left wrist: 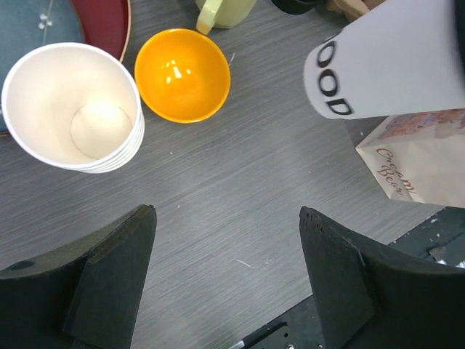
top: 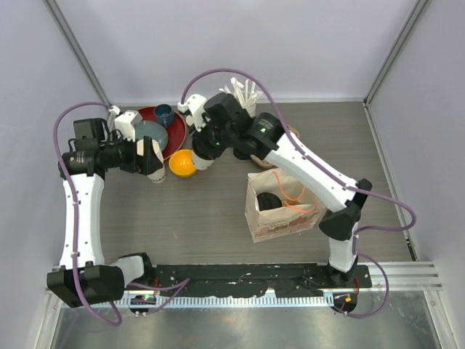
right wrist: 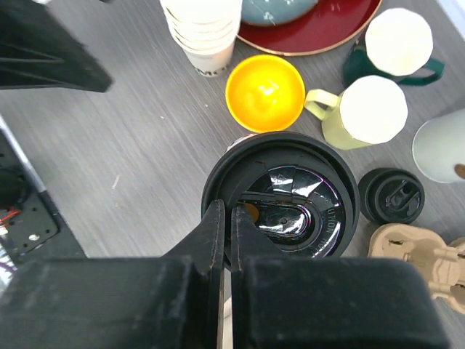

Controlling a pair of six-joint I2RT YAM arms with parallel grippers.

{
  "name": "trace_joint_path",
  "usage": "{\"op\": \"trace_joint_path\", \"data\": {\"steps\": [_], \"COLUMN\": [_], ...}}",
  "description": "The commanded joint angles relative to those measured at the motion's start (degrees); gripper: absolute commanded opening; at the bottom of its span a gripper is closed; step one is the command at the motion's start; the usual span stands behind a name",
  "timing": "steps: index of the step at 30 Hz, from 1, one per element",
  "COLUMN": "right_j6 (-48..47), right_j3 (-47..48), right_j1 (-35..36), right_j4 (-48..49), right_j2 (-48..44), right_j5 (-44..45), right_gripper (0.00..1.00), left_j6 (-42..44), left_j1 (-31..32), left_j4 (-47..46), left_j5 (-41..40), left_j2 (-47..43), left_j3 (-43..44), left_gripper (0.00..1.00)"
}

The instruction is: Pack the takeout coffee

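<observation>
- The cup (top: 201,163) hangs from the right claw over the upper centre of the table (top: 218,218) in the top view; only a sliver of its white wall shows below the right claw (top: 208,149).
- In the right wrist view its black lid (right wrist: 290,211) fills the middle. The right claw (right wrist: 227,218) has its fingers pressed almost together, pinching the lid's rim at 8 o'clock.
- The cup hangs clear of the table.
- In that view a second lid (right wrist: 392,195), also black, sits just beside the first at 3 o'clock, with a cardboard tray (right wrist: 421,254) at 4 o'clock.
- The orange bowl (right wrist: 265,92) lies just beside the lid at 12 o'clock, and the yellow mug (right wrist: 367,110) at 1 o'clock.
- Farther off are a dark mug (right wrist: 396,43) at 1 o'clock, a red plate (right wrist: 320,29) at 12 and a cup stack (right wrist: 203,29) at 11.
- In the top view the paper bag (top: 254,211) stands open at 4 o'clock from the cup, well apart. Something dark and round (top: 269,202) sits inside; I cannot tell what.
- The left claw (top: 156,156) is at 9 o'clock, beyond the bowl. In its wrist view the left claw (left wrist: 227,214) is spread wide and grips nothing, with the stack at 10 o'clock.
</observation>
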State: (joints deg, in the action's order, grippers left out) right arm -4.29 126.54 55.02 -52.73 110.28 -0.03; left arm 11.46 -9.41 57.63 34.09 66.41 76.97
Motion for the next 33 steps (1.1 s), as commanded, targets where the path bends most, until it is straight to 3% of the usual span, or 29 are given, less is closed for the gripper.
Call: {"op": "trace_joint_path", "data": {"steps": [1, 6, 10, 22, 33], "right_j6": [0.6, 1.3, 2.36, 10.71, 17.91], "right_j3": [4.41, 7.49, 7.32, 5.82, -4.19], "right_j1": [0.08, -0.01, -0.79, -1.59, -1.59], "right_j4": [-3.95, -10.01, -14.93, -29.62, -33.67], "right_j2": [-6.03, -13.14, -19.64, -33.98, -42.69], "right_j5": [-4.01, -0.68, 6.96, 20.85, 22.97], "right_gripper": [0.01, 0.01, 0.01, 0.01, 0.01], "left_j6": [0.75, -0.56, -1.18, -5.49, -6.37], "left_j1": [-0.08, 7.19, 20.53, 46.3, 56.52], "left_j4": [1.26, 1.88, 1.09, -2.25, -2.7], "left_j5": [4.58, 2.66, -1.74, -4.11, -5.7], "left_j2": [1.52, 4.68, 7.93, 22.17, 33.77], "left_j3": [4.93, 9.76, 13.64, 29.72, 35.79], "left_gripper": [0.83, 0.82, 0.82, 0.83, 0.83]}}
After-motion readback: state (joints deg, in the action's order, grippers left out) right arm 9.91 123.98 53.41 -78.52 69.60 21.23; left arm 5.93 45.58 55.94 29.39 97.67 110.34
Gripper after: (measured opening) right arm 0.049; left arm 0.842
